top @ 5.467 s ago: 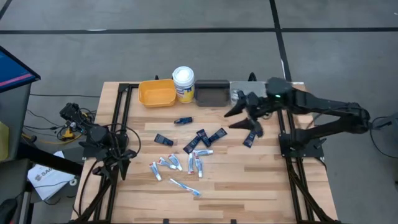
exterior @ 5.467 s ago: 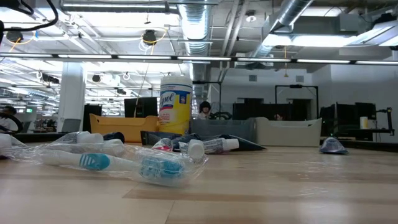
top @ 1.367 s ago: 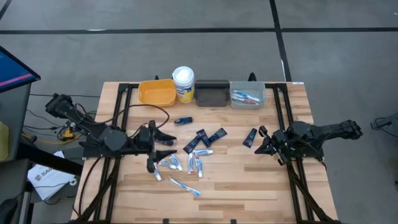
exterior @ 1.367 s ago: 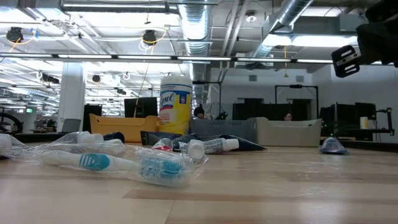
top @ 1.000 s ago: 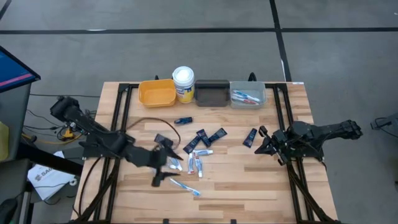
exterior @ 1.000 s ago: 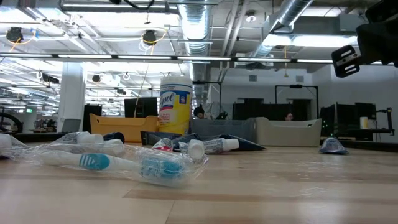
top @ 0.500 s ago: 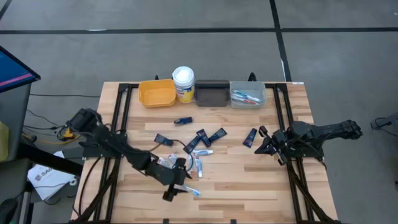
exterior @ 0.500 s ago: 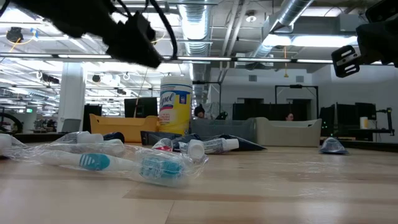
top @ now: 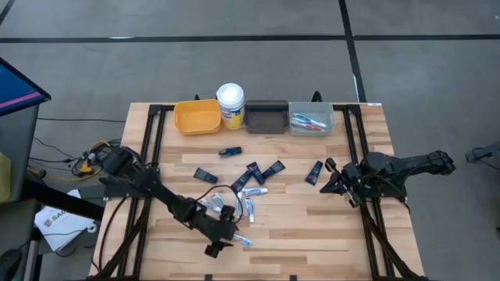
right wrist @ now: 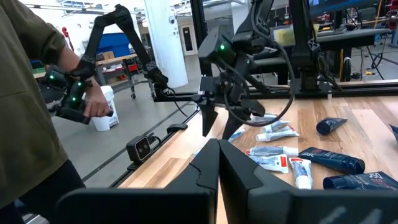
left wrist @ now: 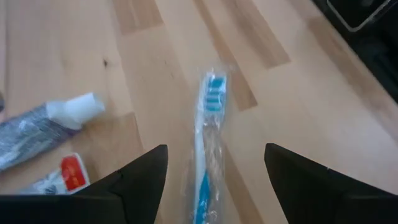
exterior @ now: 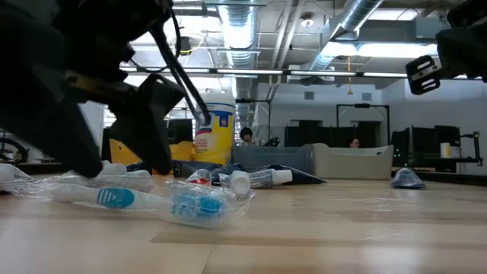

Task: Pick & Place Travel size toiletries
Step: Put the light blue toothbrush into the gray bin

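Note:
The travel size toiletries lie loose mid-table: dark navy tubes (top: 262, 170), small white tubes (top: 248, 203) and a wrapped blue-and-white toothbrush (left wrist: 207, 134) nearest the front edge. My left gripper (left wrist: 215, 147) hangs open low over that toothbrush, tipped downward, with one finger on each side of it and apart from it; the low view shows it there too (exterior: 125, 169). One more navy tube (top: 313, 172) lies near my right gripper (top: 324, 176), which waits shut and level at the table's right side with nothing in it.
Along the far edge stand a yellow bin (top: 197, 115), a white-lidded yellow tub (top: 230, 102), a dark bin (top: 266, 115) and a grey bin (top: 311, 119) with some toiletries inside. A person (right wrist: 31, 106) stands by the table's near edge. Bare wood lies front right.
My left gripper has come down and moved toward the table's near edge and right, tipping further downward, until it stands over the wrapped toothbrush. It has stayed open. No toiletry has moved.

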